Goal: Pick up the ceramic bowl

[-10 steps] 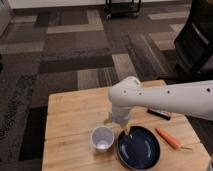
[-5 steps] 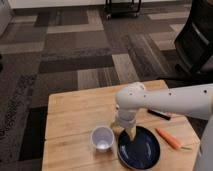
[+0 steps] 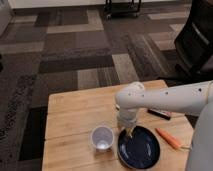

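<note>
The ceramic bowl (image 3: 140,148) is a wide, shallow, dark navy dish near the front edge of the wooden table (image 3: 75,112). My white arm reaches in from the right. The gripper (image 3: 129,132) points down over the bowl's back left rim, at or just above it. A small white cup (image 3: 102,137) stands just left of the bowl.
An orange carrot-like object (image 3: 168,138) lies right of the bowl. A dark flat object (image 3: 160,114) lies behind it under my arm. A black office chair (image 3: 197,40) stands at the right. Patterned carpet surrounds the table, with a dark cart base (image 3: 122,7) far back.
My arm has moved right and forward, and the gripper has come down a little and closed over the bowl's back left rim. The bowl and cup have not moved.
</note>
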You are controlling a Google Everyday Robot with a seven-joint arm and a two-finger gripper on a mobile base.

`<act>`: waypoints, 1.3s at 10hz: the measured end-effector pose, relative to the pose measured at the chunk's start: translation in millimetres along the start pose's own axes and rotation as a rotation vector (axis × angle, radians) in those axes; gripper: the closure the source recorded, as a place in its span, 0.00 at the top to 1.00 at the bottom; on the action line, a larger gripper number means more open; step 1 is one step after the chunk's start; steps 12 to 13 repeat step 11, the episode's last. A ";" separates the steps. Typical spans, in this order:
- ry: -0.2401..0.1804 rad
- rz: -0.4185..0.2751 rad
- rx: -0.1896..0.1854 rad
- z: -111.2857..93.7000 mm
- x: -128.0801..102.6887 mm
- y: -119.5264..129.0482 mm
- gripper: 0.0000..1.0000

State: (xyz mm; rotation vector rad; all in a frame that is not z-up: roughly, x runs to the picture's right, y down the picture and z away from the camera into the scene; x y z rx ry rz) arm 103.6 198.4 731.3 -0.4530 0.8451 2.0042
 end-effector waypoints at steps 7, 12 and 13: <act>-0.174 -0.020 -0.120 -101.4 -41.3 -9.1 0.00; -0.204 -0.035 -0.155 -119.1 -42.9 -8.0 0.00; -0.204 -0.035 -0.155 -119.1 -42.9 -8.0 0.00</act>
